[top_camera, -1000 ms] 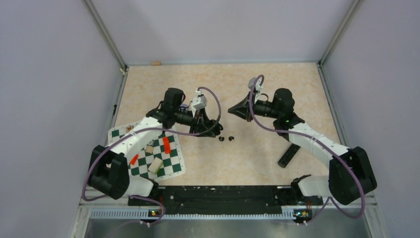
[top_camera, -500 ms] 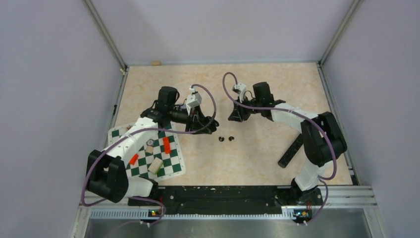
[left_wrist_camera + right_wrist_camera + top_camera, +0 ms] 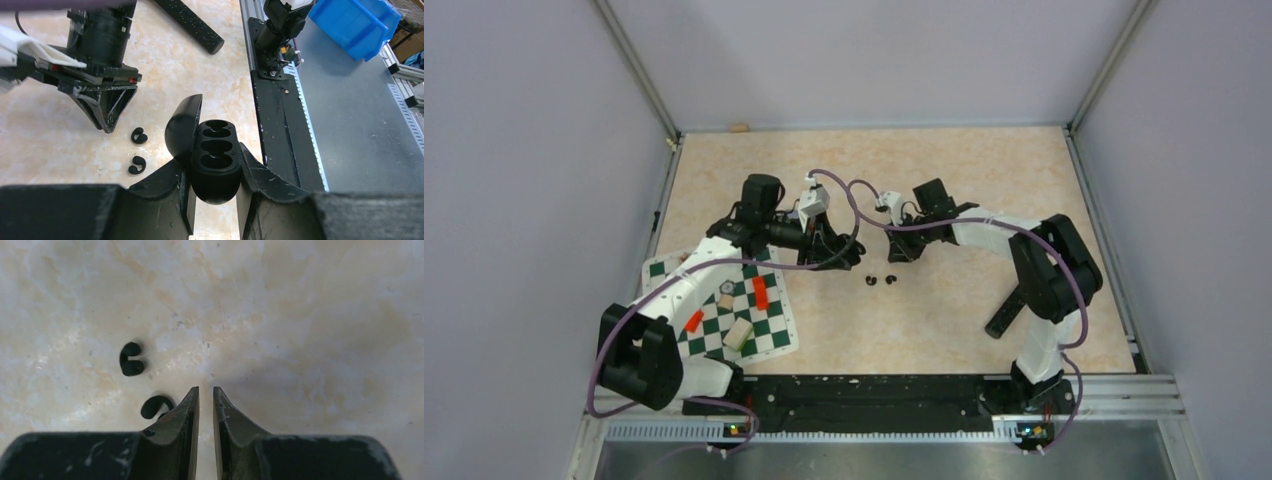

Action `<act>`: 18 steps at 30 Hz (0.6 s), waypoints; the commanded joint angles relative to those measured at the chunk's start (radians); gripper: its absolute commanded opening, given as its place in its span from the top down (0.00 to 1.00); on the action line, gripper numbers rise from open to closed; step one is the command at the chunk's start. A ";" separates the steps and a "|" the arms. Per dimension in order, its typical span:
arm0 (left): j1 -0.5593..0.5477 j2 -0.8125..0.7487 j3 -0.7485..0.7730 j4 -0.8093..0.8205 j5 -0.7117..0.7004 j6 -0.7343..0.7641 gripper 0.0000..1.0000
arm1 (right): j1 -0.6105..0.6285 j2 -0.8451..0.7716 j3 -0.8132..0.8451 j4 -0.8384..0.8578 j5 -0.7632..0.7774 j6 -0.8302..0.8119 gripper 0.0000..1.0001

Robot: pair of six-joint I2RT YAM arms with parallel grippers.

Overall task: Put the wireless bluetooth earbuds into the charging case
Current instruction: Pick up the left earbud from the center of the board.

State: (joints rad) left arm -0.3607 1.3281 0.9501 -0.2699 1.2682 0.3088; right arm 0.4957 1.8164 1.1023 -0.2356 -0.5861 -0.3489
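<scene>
The left end effector [image 3: 214,175] clamps the opened charging case [image 3: 215,142]. The right end effector [image 3: 206,392], empty and barely parted, hangs beside both earbuds [image 3: 131,359] on the worktop [image 3: 300,315]; it should widen, then straddle one squarely.

Beige table [image 3: 984,170]: 2 earbuds [image 3: 870,281], chessboard mat [image 3: 774,322], black cylinder [image 3: 1001,316].

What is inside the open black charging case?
Two rounded wells in the glossy black oval charging case, both empty; the two small black curled earbuds lie on the beige table. The left gripper's fingers cover its lower body.
</scene>
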 commanded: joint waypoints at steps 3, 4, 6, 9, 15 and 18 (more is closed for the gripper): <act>0.003 -0.043 0.022 0.035 0.034 -0.005 1.00 | 0.011 0.052 0.062 -0.060 0.091 -0.043 0.86; 0.004 -0.043 0.022 0.036 0.035 -0.006 1.00 | 0.011 0.060 0.065 -0.072 0.082 -0.048 0.86; 0.005 -0.042 0.022 0.038 0.039 -0.007 1.00 | 0.012 0.070 0.073 -0.107 0.043 -0.064 0.86; 0.003 -0.040 0.022 0.041 0.043 -0.010 1.00 | 0.012 0.078 0.091 -0.171 -0.037 -0.098 0.88; 0.004 -0.040 0.022 0.047 0.051 -0.018 1.00 | 0.020 0.063 0.108 -0.248 -0.132 -0.163 0.93; 0.003 -0.046 0.022 0.052 0.053 -0.024 1.00 | 0.020 0.034 0.104 -0.212 -0.142 -0.142 0.91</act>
State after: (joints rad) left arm -0.3607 1.3174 0.9501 -0.2619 1.2850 0.2970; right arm 0.5014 1.8900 1.1664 -0.4511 -0.6605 -0.4694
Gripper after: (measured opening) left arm 0.345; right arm 0.077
